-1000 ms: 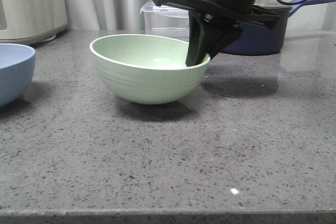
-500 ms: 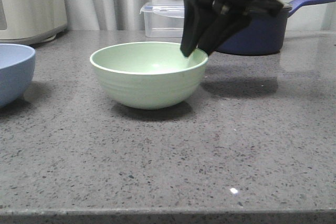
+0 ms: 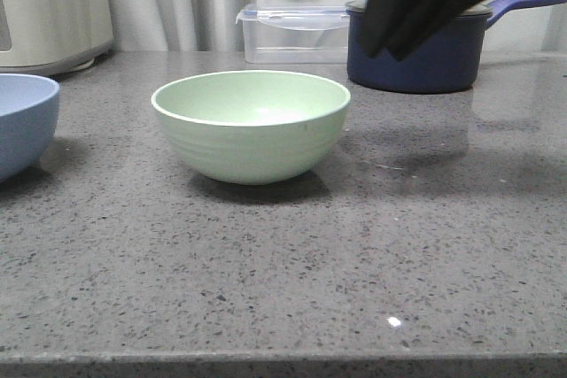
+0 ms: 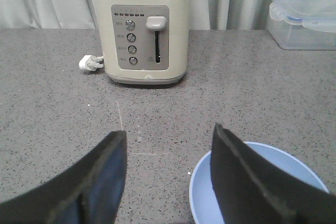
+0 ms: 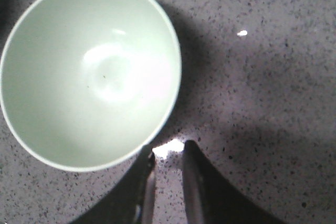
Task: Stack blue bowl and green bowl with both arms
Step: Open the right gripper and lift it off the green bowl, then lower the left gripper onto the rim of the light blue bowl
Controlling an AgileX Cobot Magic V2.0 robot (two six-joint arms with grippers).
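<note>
The green bowl (image 3: 251, 126) stands upright on the grey counter, in the middle; it also shows in the right wrist view (image 5: 89, 72), empty. My right gripper (image 3: 385, 49) hangs above and to the right of it, clear of the rim, its jaws a narrow gap apart with nothing between them (image 5: 169, 148). The blue bowl (image 3: 22, 121) stands at the left edge, partly cut off. My left gripper (image 4: 168, 132) is half open over the blue bowl's (image 4: 201, 203) rim, one finger above its inside, the other above bare counter. The left gripper is out of the front view.
A cream toaster (image 4: 142, 30) stands at the back left, its plug (image 4: 90, 64) beside it. A clear lidded container (image 3: 292, 33) and a navy saucepan (image 3: 425, 64) stand behind the green bowl. The counter's front edge (image 3: 283, 362) runs along the bottom.
My right gripper let go of the green bowl's right rim and rose up and to the right. The bowl, tilted a second ago, now sits level.
</note>
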